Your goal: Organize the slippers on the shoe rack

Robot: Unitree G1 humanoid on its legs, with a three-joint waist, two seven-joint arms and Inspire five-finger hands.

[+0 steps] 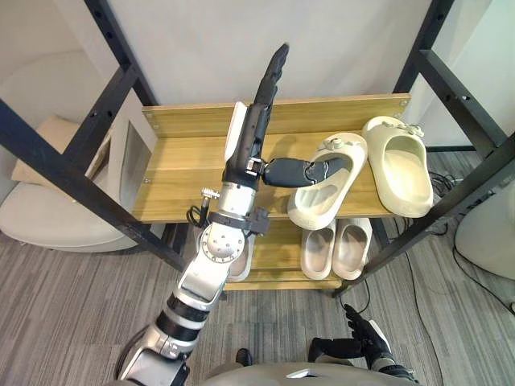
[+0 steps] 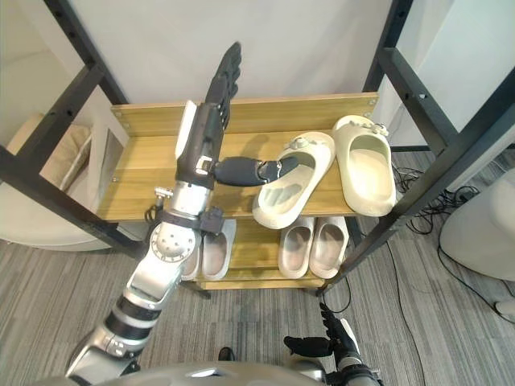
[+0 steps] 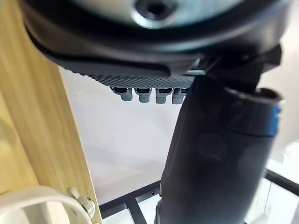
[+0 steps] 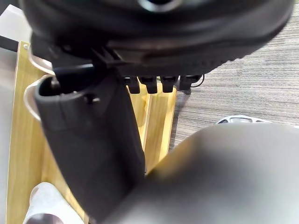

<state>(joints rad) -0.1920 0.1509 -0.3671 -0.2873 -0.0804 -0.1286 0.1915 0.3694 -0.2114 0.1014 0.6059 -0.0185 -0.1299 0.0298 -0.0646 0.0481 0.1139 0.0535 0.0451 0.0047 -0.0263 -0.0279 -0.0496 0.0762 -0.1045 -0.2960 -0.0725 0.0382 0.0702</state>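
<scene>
Evidently the straightening step is under way. The top shelf (image 1: 181, 173) has bare board at its left, good room for sliding. The left hand (image 1: 253, 133) is raised over it, fingers straight and together, and its thumb (image 1: 306, 170) reaches sideways in the air above the tilted slipper (image 1: 322, 201). That slipper lies askew, its heel hanging past the front edge. Its mate (image 1: 398, 173) sits just beside it, squarer to the edge. Next, I judge, comes swinging the tilted one back inward, parallel, without nudging either off the lip. The black frame bar (image 1: 451, 205) crowds the right end. The right hand (image 1: 366, 338) hangs low, relaxed, holding nothing.
</scene>
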